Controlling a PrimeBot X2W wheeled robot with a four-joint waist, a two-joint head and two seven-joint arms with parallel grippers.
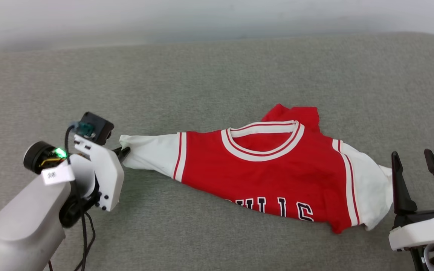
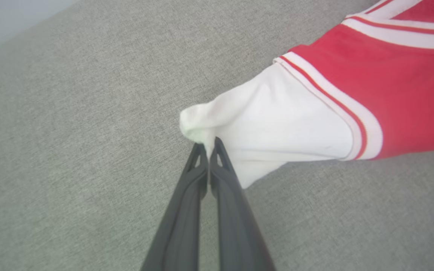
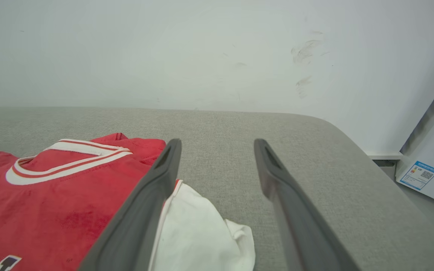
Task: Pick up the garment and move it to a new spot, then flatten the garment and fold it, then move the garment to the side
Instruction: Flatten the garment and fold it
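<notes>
1. The garment [image 1: 269, 177], a red jersey with white short sleeves, lies front side up on the grey fabric surface [image 1: 217, 75], to the right of the middle and rather near.
2. Its striped collar [image 1: 263, 140] is turned to the far side. The black letters [image 1: 277, 207] with white outline show only in part along the near edge.
3. The cloth is rumpled, and a red piece sticks out just behind the collar.
4. The left end effector [image 1: 126, 152] is at the left. Its two dark fingers are pressed together on the end of the left white sleeve [image 1: 147, 154], which is stretched out toward the left.
5. In the left wrist view, the left end effector [image 2: 208, 145] meets the sleeve [image 2: 277, 124] at its edge, with the white cloth nipped at the tips.
6. The right end effector [image 1: 411, 155] stands at the near right with its fingers apart and nothing between them, just beside the right white sleeve [image 1: 367, 188].
7. In the right wrist view this sleeve [image 3: 202, 229] lies partly behind one finger of the right end effector [image 3: 217, 142]. It is not possible to tell if they touch.
8. A pale wall [image 3: 202, 56] rises behind the surface.
</notes>
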